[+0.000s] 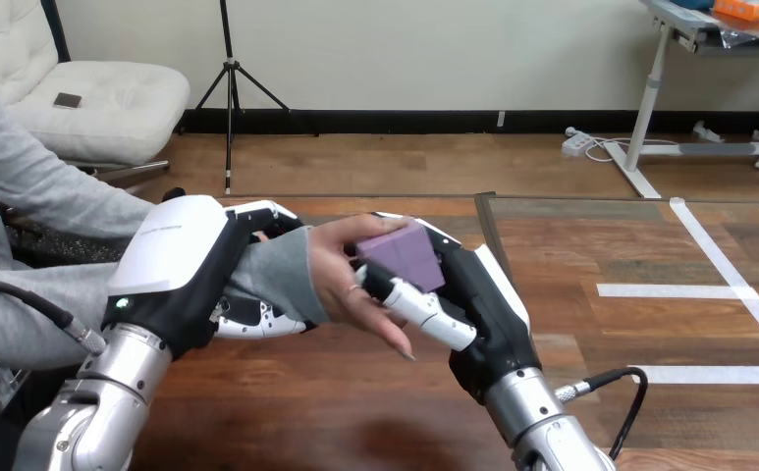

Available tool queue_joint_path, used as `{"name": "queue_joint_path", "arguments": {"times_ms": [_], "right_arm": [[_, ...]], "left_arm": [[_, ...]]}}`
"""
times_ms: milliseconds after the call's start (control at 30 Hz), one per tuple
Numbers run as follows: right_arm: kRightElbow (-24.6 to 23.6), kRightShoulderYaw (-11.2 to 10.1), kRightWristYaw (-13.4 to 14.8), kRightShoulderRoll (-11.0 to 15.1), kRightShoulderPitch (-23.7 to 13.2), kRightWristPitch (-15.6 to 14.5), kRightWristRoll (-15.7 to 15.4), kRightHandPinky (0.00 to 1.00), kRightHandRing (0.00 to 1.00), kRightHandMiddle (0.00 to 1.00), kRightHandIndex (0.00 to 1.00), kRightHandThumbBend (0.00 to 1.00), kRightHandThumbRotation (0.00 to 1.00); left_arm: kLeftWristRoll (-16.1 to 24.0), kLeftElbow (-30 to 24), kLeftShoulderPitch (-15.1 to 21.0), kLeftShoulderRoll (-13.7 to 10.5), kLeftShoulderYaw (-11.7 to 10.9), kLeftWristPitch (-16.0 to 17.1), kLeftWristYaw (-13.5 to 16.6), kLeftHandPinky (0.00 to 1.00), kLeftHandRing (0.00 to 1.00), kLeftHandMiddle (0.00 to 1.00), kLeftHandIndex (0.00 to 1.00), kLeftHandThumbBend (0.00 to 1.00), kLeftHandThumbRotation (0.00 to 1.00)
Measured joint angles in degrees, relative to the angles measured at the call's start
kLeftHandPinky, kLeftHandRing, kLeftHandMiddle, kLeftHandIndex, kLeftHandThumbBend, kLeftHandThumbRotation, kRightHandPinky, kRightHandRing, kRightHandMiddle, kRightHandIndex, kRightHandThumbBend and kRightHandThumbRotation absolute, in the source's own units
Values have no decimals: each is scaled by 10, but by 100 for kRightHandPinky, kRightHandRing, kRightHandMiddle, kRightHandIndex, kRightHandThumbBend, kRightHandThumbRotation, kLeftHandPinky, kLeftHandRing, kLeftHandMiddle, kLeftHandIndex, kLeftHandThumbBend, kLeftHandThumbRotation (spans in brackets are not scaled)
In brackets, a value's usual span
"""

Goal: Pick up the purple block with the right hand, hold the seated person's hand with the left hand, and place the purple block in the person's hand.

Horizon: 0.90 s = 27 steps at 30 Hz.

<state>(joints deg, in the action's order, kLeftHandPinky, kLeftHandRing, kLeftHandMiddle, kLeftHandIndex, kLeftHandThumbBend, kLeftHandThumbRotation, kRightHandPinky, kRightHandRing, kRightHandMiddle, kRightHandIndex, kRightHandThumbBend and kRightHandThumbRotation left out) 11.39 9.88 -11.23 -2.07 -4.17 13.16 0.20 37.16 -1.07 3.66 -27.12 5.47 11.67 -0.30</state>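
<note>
The left hand [174,270] curls round the person's wrist [275,275]; the right hand [478,299], pinching the purple block [406,255], should release low toward 9 o'clock.

Wooden counter [287,392], dark brown planks. White tape strips [675,290] on its right part: one long strip runs diagonally from the far edge toward the right edge, and two shorter ones lie crosswise, well apart. Thin dark seam [488,235] runs in from the far edge near mid-counter.
</note>
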Motion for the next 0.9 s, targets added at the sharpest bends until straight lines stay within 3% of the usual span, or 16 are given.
{"name": "queue_joint_path", "arguments": {"times_ms": [267, 900], "right_arm": [[0, -7, -9, 1, 0, -3, 10, 64, 72, 73, 76, 98, 79], [0, -21, -38, 13, 7, -7, 44, 63, 72, 75, 77, 94, 90]], "left_arm": [[-7, -22, -15, 0, -1, -1, -5, 56, 68, 72, 71, 72, 33], [-34, -68, -55, 1, -11, -1, -14, 55, 69, 73, 71, 75, 35]]}}
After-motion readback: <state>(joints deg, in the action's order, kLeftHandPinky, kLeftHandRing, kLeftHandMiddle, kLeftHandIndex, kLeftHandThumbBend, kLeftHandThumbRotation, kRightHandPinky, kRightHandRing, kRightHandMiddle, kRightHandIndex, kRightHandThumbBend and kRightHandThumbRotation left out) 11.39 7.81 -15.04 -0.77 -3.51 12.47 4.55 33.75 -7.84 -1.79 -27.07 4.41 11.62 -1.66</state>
